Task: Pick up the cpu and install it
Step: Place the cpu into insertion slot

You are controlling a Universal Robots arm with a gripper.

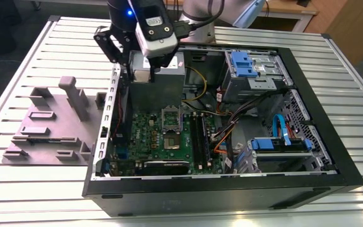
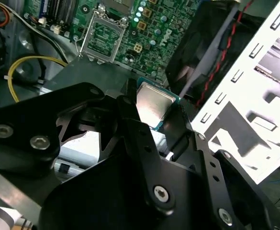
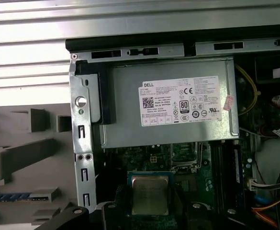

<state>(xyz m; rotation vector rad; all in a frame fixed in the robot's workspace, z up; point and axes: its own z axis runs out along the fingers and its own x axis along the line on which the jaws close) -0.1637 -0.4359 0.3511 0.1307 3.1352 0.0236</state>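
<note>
The cpu (image 2: 154,102), a flat square chip with a silvery top, is held between the black fingers (image 2: 128,109) of my gripper (image 2: 155,109), which is shut on its edges. In the exterior view the gripper (image 1: 142,76) hangs with the cpu (image 1: 141,74) over the grey power supply box (image 1: 164,90) at the back of the open computer case. The first wrist view has the cpu (image 3: 150,193) below the box's white label (image 3: 180,99). The open socket (image 1: 170,115) with its metal frame lies on the green motherboard, apart from the chip, and also appears in the second wrist view (image 2: 103,36).
The black case wall (image 1: 232,189) rings the motherboard. Blue drive cages (image 1: 247,64) and cable bundles (image 1: 232,123) fill the exterior view's right side. A yellow cable (image 2: 29,62) loops near the power supply. A grey fixture block (image 1: 49,127) sits outside the case on the slatted table (image 1: 17,61).
</note>
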